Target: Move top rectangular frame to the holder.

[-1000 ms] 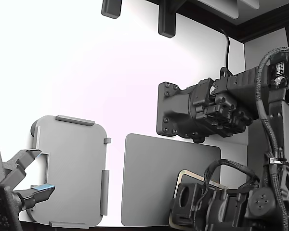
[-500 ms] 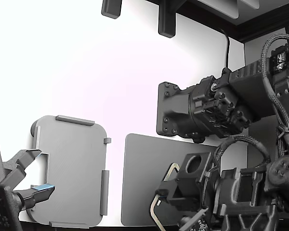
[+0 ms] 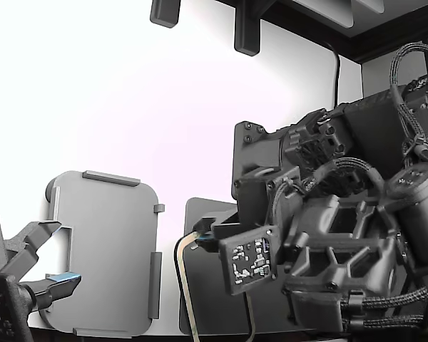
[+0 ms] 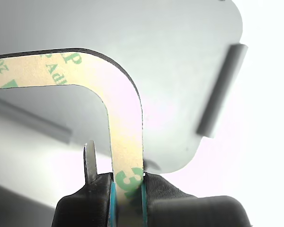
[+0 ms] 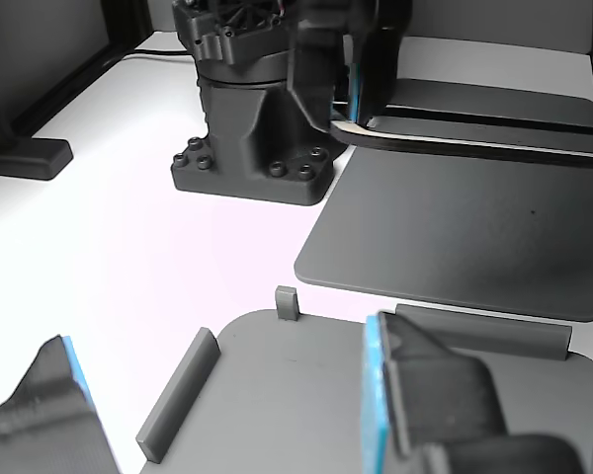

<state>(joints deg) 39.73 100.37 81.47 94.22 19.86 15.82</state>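
My gripper is shut on the top rectangular frame, a thin tan border with green print, pinched at one side between the blue pads. In the wrist view the frame's corner hangs over the light grey holder with its raised tab. In the exterior view the gripper holds the frame above the dark mat's left edge, right of the holder. In the other view the frame is seen edge-on, lifted over the mat.
The dark grey mat lies beside the holder. A second arm's open gripper stays at the holder's left edge in the exterior view. The black arm base stands behind the mat.
My arm has swung to the exterior view's left, carrying the frame from the mat's lower right to the mat's left edge near the holder. The second gripper has not moved.
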